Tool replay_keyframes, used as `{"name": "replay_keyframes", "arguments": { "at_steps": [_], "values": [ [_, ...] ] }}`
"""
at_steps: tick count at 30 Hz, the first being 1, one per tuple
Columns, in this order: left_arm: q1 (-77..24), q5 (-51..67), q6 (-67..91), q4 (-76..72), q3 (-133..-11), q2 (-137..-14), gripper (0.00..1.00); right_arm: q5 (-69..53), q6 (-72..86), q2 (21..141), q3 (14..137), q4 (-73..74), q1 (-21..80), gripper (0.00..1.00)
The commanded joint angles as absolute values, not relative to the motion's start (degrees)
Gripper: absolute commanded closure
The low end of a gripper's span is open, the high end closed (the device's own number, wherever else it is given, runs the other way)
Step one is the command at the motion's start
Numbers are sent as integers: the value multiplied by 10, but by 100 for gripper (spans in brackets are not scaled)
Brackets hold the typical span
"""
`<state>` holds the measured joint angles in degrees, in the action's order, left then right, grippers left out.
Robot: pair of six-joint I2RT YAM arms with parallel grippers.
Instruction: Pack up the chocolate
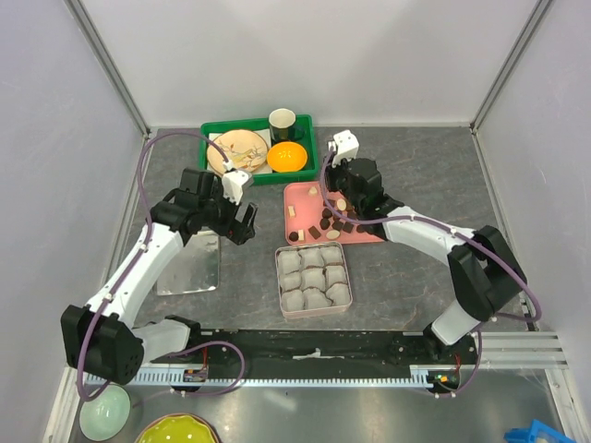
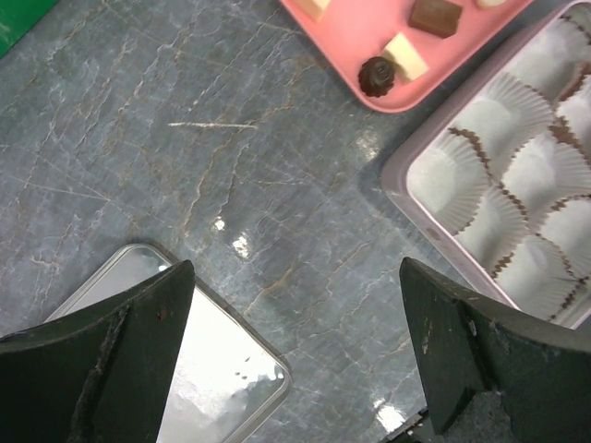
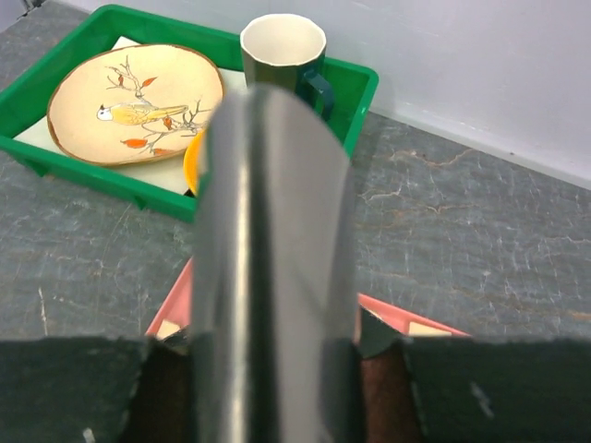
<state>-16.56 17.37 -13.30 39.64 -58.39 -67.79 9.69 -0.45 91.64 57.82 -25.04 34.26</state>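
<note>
Chocolate pieces (image 1: 325,224), dark brown and cream, lie on a pink tray (image 1: 300,198). In front of it stands a tin box (image 1: 282,277) lined with crinkled paper cups. My right gripper (image 1: 343,203) hovers over the tray, shut on a curved silver metal tool (image 3: 277,249) that stands upright between its jaws (image 3: 277,388) and hides most of the tray (image 3: 180,300). Open wide, my left gripper (image 2: 295,360) hangs over bare table between the flat tin lid (image 2: 212,369) and the box (image 2: 406,175). A dark chocolate (image 2: 377,76) and a cream one (image 2: 406,57) sit near the tray's corner.
At the back, a green bin (image 1: 211,134) holds a painted plate (image 3: 134,101), a dark mug (image 3: 282,46) and an orange bowl (image 1: 287,157). The tin lid (image 1: 189,268) lies to the left of the box. Two bowls (image 1: 103,413) sit below the arm bases.
</note>
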Motion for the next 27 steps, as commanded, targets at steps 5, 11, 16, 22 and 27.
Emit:
{"name": "replay_keyframes", "arguments": {
  "at_steps": [5,11,16,22,27],
  "values": [
    [-163,153,-157,339,-550,-682,1,133,-24,969,629,-341,352,61],
    [-163,148,-170,338,-545,-680,1,131,-10,992,642,-344,357,51],
    [-163,144,-173,337,-536,-671,1,134,-6,1008,647,-344,359,46],
    [-163,140,-179,336,-529,-661,1,131,10,1029,653,-352,359,45],
    [-163,135,-185,336,-522,-655,1,130,13,1048,664,-367,359,45]
  ]
}}
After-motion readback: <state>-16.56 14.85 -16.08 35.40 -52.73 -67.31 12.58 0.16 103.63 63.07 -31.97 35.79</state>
